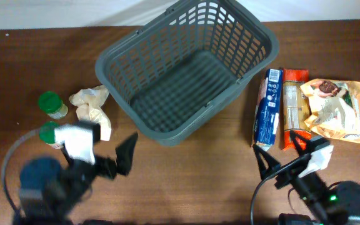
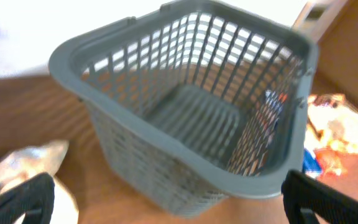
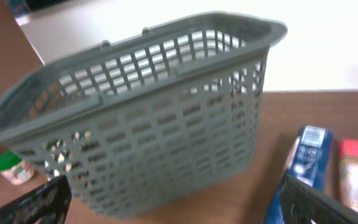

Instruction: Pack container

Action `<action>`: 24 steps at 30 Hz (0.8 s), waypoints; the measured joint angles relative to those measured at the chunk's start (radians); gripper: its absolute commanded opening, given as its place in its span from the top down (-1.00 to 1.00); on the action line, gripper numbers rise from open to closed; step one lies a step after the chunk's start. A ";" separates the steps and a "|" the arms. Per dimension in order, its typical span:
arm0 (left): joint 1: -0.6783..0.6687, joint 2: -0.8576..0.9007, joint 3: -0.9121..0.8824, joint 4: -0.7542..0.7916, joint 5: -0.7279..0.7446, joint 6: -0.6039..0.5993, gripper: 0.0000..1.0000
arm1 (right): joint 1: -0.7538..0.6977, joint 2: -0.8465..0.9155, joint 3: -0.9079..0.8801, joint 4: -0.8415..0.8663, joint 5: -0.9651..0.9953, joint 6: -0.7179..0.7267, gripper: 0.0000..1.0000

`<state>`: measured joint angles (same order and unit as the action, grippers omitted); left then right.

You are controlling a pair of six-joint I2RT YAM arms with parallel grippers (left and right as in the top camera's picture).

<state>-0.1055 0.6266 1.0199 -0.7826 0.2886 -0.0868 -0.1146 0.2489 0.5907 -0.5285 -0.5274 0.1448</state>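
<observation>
Dark grey plastic with slotted lattice sides, the large rectangular shopping basket point(image 1: 245, 44) is seen upright at the middle of the brown wooden table point(image 1: 192, 181). A long blue packet point(image 1: 267, 106) lies just beside its right side, and two green-lidded jars point(image 1: 52, 103) lie well to its left. The left gripper point(image 2: 166, 180) and the right gripper point(image 1: 280, 153) are both spread wide, with nothing held.

A dark brown wooden table point(image 1: 186, 169) meets a pale white surface point(image 1: 61, 12) behind.
</observation>
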 measured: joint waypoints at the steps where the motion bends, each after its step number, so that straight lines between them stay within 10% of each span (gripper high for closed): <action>1: 0.000 0.066 0.072 -0.042 -0.008 0.010 -0.98 | 0.000 0.053 0.072 -0.071 0.002 -0.020 -0.97; 15: 0.000 0.640 0.837 -0.389 -0.038 0.174 -0.98 | 0.000 0.878 1.197 -0.805 0.115 -0.249 -0.97; 22: -0.002 0.615 0.880 -0.448 0.013 0.200 0.80 | 0.000 0.985 1.306 -0.829 0.066 -0.242 -0.09; 24: -0.019 0.605 0.886 -0.525 0.022 0.193 0.96 | 0.000 1.010 1.320 -0.829 0.079 -0.224 0.17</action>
<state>-0.1246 1.2312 1.9057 -1.3071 0.3103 0.1062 -0.1146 1.2591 1.9106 -1.3579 -0.4480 -0.0795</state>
